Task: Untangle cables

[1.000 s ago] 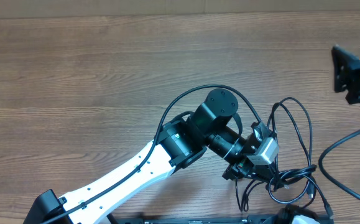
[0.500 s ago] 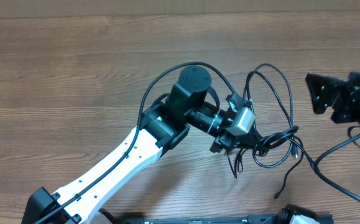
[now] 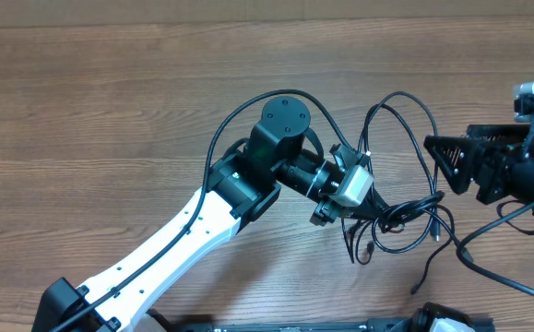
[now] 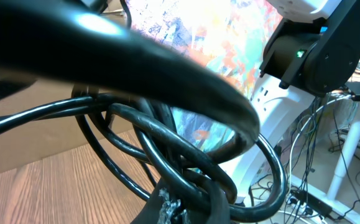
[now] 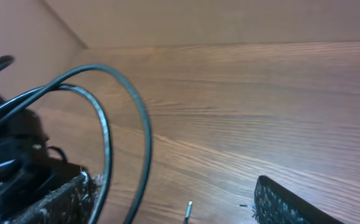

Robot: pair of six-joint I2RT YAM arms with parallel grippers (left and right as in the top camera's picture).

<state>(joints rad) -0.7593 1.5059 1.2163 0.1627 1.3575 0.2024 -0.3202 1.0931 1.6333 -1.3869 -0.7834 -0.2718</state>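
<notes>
The cables (image 3: 405, 221) are thin black cords in a tangle, with two tall loops (image 3: 412, 115) rising toward the back and plug ends trailing to the front. My left gripper (image 3: 370, 207) is shut on the knot of the cables (image 4: 186, 168), which fill the left wrist view; its jaws (image 4: 189, 208) are pinched on the strands. Just right of the loops, my right gripper (image 3: 437, 166) is open and points left at them. In the right wrist view its fingers (image 5: 61, 199) stand wide apart, with two cable loops (image 5: 139, 124) and a plug tip (image 5: 188, 210) between them, untouched.
The wooden table (image 3: 110, 111) stretches bare to the left and back. The left arm's white link (image 3: 165, 254) runs diagonally from the front left. A thick black arm wire (image 3: 506, 277) lies at the front right. A dark bar (image 3: 294, 325) runs along the front edge.
The left gripper carried the cable bundle up and left, then held still. The right gripper came in from the right edge toward the loops, its jaws narrowing slightly.
</notes>
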